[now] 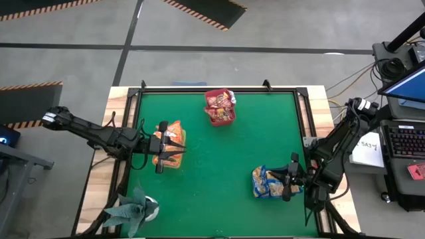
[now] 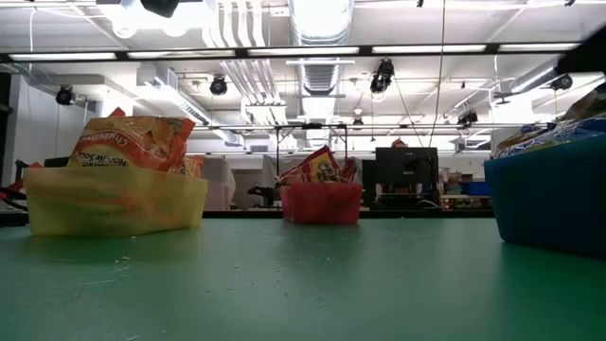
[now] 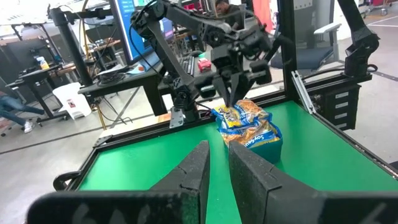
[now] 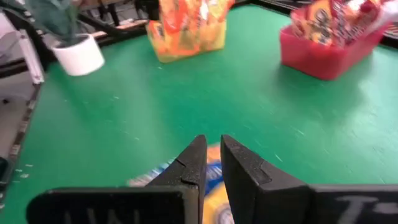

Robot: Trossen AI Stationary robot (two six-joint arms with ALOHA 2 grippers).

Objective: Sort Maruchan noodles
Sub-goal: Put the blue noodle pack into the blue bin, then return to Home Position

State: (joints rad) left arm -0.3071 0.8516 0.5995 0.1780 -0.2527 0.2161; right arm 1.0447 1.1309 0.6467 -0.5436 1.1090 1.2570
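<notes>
Orange Maruchan noodles (image 1: 171, 133) stand in a yellow tray (image 2: 114, 201) at the table's left. Red packets (image 1: 220, 101) fill a red tray (image 2: 322, 203) at the far middle. Blue-and-yellow packets (image 3: 245, 118) lie in a blue tray (image 1: 269, 191) at the near right. My left gripper (image 1: 174, 147) hovers level over the yellow tray, shut and holding nothing (image 3: 217, 171). My right gripper (image 3: 231, 99) hangs just above the blue tray's packets, slanting down, shut and holding nothing (image 4: 213, 158).
A small plant in a white pot (image 1: 141, 209) stands at the near left corner, also in the right wrist view as a white pot (image 4: 78, 55). Bare green mat (image 1: 219, 172) lies between the three trays. A desk with a keyboard (image 1: 405, 141) stands beyond the right edge.
</notes>
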